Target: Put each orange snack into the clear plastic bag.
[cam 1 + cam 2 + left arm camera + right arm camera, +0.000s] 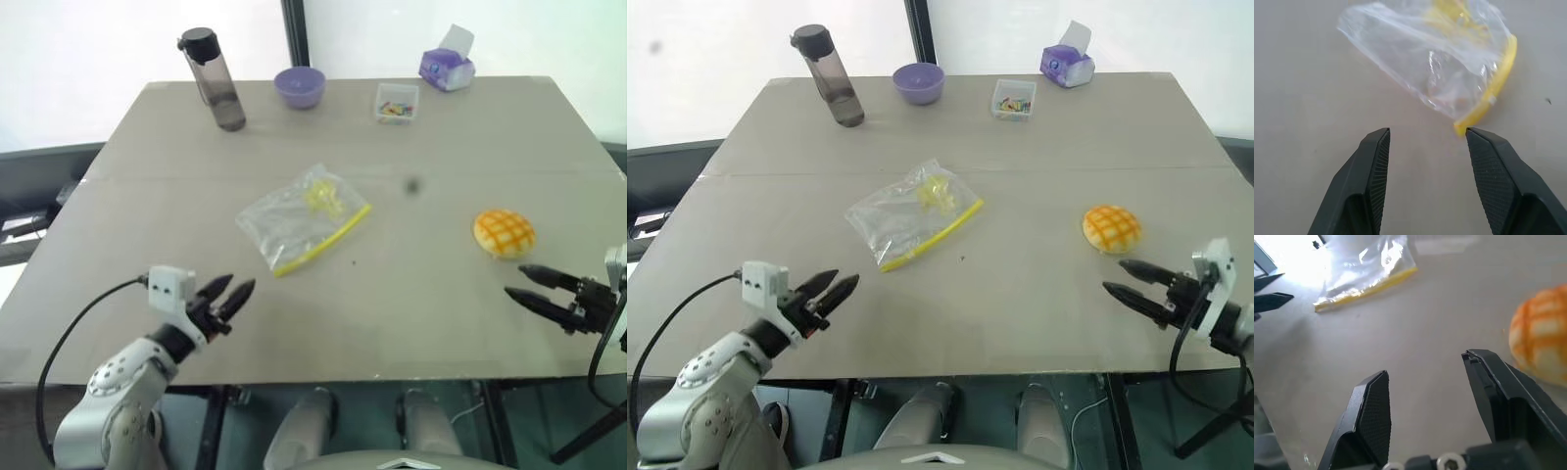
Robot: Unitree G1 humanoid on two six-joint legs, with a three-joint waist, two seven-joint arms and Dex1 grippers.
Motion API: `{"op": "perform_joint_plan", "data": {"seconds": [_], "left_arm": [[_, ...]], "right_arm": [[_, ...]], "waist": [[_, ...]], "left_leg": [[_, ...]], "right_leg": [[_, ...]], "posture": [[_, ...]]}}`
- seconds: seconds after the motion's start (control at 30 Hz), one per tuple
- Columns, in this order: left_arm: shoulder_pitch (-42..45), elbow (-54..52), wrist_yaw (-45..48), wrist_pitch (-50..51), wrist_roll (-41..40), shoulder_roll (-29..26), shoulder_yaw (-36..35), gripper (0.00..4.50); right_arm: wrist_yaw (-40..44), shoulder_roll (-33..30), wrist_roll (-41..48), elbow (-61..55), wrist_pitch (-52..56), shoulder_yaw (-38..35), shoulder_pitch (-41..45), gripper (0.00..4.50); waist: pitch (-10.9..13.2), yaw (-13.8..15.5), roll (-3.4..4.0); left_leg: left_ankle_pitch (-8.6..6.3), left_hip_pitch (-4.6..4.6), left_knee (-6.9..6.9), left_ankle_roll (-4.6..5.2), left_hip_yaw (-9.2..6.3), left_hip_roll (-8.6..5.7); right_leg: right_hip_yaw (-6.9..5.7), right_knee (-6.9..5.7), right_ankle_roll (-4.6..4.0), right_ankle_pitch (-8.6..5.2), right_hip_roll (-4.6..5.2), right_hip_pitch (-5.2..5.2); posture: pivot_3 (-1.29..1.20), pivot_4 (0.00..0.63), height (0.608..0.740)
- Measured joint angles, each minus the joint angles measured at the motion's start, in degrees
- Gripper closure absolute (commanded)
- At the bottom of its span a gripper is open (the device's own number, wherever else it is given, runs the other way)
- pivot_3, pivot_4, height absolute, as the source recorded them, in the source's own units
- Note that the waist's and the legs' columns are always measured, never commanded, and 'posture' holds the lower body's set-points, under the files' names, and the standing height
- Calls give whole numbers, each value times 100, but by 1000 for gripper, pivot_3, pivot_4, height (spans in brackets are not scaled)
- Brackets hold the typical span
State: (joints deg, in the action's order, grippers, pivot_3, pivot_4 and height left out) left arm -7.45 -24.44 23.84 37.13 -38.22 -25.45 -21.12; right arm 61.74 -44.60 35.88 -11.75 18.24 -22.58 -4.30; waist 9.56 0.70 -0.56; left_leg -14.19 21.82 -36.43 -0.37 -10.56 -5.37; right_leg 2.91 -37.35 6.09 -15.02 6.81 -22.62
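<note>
From up high we see the whole counter [411, 304], with a dark water bottle [216, 78], a purple bowl [300, 86], a small clear box [397, 103] and a tissue pack [447, 69] along the far edge. The wrist views come close instead. Our left claw [1426, 139] is spread wide with nothing in it, and the clear plastic bag [1440, 58] lies just past its tips. Our right claw [1425, 382] is spread too, holding nothing, and the orange snack [1542, 345] sits just beside one finger, not touching.
</note>
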Motion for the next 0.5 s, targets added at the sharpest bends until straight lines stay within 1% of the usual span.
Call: {"op": "perform_joint_plan", "data": {"seconds": [0.1,0.27,0.4,0.5], "left_arm": [[523,212,-434,493,-359,76,-158,1896],[938,422,-992,1252,-816,356,-176,1896],[1349,726,-1357,1568,-977,767,-76,1896],[1658,909,-1493,1684,-988,919,51,1896]], "right_arm": [[-102,-11,24,-407,38,94,246,1765],[-208,-22,8,-614,164,296,501,1765],[-243,-25,8,-747,191,400,603,1765],[-253,-25,5,-776,201,440,609,1765]], "waist": [[0,4,-2],[3,8,-7],[4,19,-9],[4,23,-9]], "left_leg": [[0,5,0,-1,-8,-3],[1,14,0,-3,-11,-16],[1,14,-4,-3,-15,-24],[1,13,-12,-3,-14,-28]], "right_leg": [[-7,3,0,1,0,0],[-6,6,1,2,7,-9],[-12,1,1,2,6,-8],[-12,-3,2,2,7,-3]], "posture": [[0,150,740],[0,150,740],[0,150,740],[0,150,740]]}}
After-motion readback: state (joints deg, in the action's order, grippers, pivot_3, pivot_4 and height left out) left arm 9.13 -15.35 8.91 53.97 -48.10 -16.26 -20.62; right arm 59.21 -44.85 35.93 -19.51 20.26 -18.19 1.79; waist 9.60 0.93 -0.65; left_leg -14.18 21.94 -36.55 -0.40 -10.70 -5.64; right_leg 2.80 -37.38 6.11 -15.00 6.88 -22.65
